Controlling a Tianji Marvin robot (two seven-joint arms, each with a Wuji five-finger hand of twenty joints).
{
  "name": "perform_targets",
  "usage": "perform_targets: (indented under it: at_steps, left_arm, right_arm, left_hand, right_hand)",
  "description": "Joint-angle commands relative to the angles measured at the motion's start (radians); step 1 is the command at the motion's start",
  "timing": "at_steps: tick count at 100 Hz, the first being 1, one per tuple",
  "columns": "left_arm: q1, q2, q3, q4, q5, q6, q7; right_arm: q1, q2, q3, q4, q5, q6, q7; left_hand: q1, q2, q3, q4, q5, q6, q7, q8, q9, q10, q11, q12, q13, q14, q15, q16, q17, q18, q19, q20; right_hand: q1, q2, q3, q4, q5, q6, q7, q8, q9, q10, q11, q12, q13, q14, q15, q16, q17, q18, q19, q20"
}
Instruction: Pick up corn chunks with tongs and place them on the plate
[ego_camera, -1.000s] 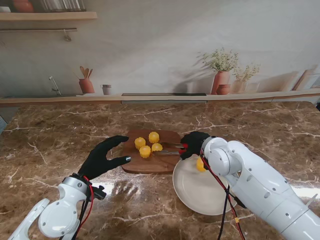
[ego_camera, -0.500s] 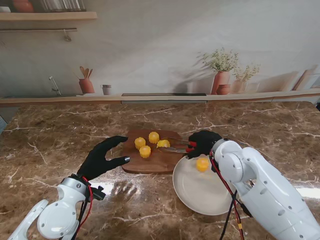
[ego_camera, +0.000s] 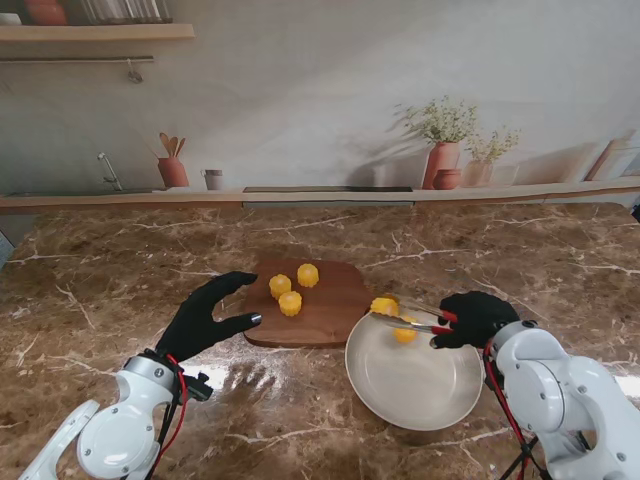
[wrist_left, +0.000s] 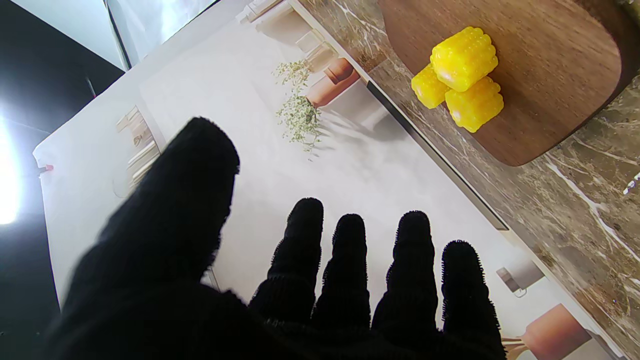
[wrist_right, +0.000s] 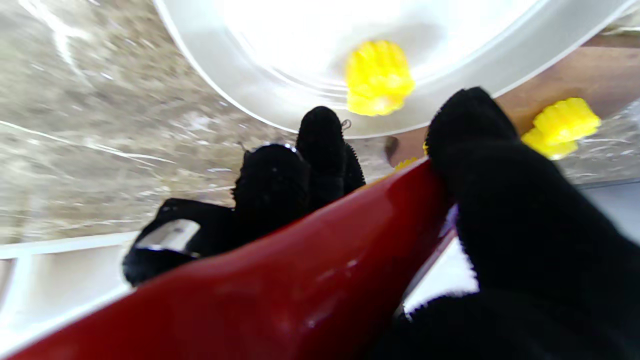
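1. Our right hand (ego_camera: 472, 318) is closed around the red handles of the tongs (ego_camera: 415, 317), thumb on one side and fingers on the other, over the right rim of the plate (ego_camera: 415, 385).
2. Between the tong tips we hold one corn chunk (ego_camera: 384, 306) above the plate's far left edge.
3. Just beside it, a second corn chunk (ego_camera: 405, 333) lies on the plate; the right wrist view shows it on the white surface (wrist_right: 378, 76).
4. Three more chunks (ego_camera: 290, 302) sit close together on the wooden cutting board (ego_camera: 325, 318), which touches the plate's far left rim.
5. Our left hand (ego_camera: 207, 318) hovers with its fingers spread at the board's left edge, holding nothing; the left wrist view shows the splayed fingers (wrist_left: 345, 270) and the three chunks beyond them.
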Motion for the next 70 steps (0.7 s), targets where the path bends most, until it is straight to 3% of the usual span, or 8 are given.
perform_targets:
  at_steps: [1, 37, 60, 70]
  left_arm:
    - [0.003, -0.002, 0.004, 0.006, 0.002, -0.003, 0.002]
    - [-0.002, -0.004, 0.014, 0.014, -0.001, -0.004, 0.007]
    - [-0.005, -0.003, 0.016, 0.015, 0.004, -0.005, 0.007]
    - [-0.008, -0.003, 0.018, 0.017, 0.003, -0.004, 0.004]
  right_arm:
    - [-0.043, 0.003, 0.024, -0.002, -0.001, 0.038, 0.005]
    - [-0.196, -0.014, 0.141, -0.060, 0.007, 0.120, -0.046]
    - [-0.227, -0.009, 0.165, -0.077, -0.016, 0.141, 0.016]
    - [-0.222, -0.005, 0.164, -0.074, -0.028, 0.136, 0.046]
  left_hand:
    - [-0.004, 0.033, -0.029, 0.031, 0.015, -0.012, -0.020, 0.008, -0.012, -0.033, -0.022, -0.009, -0.028, -0.051, -0.032, -0.011, -0.020, -0.050, -0.027, 0.024]
    - [-0.002, 0.030, -0.030, 0.032, 0.014, -0.013, -0.021, 0.007, -0.013, -0.032, -0.023, -0.009, -0.030, -0.049, -0.033, -0.011, -0.020, -0.049, -0.030, 0.026]
    - [-0.003, 0.028, -0.029, 0.032, 0.015, -0.014, -0.021, 0.008, -0.012, -0.033, -0.023, -0.009, -0.028, -0.050, -0.033, -0.012, -0.020, -0.050, -0.032, 0.026]
    - [-0.004, 0.029, -0.029, 0.032, 0.014, -0.015, -0.021, 0.008, -0.013, -0.034, -0.024, -0.009, -0.029, -0.051, -0.033, -0.012, -0.020, -0.051, -0.033, 0.026]
  right_hand:
    - [0.176, 0.164, 0.083, 0.014, 0.042, -0.170, 0.156, -0.025, 0.054, 0.002, -0.001, 0.010, 0.038, 0.026, 0.010, 0.016, 0.050, -0.054, 0.170, 0.038]
    - [0.187, 0.169, 0.066, 0.019, 0.043, -0.168, 0.162, -0.023, 0.054, 0.008, -0.003, 0.013, 0.035, 0.031, 0.004, 0.017, 0.044, -0.052, 0.166, 0.038]
    - [0.194, 0.169, 0.056, 0.021, 0.043, -0.171, 0.163, -0.022, 0.054, 0.011, -0.005, 0.015, 0.031, 0.031, 0.001, 0.018, 0.039, -0.052, 0.163, 0.039]
    - [0.180, 0.084, 0.116, 0.025, 0.048, -0.158, 0.146, -0.030, 0.059, 0.010, -0.007, 0.026, 0.042, 0.007, -0.001, 0.022, 0.050, -0.080, 0.154, 0.035]
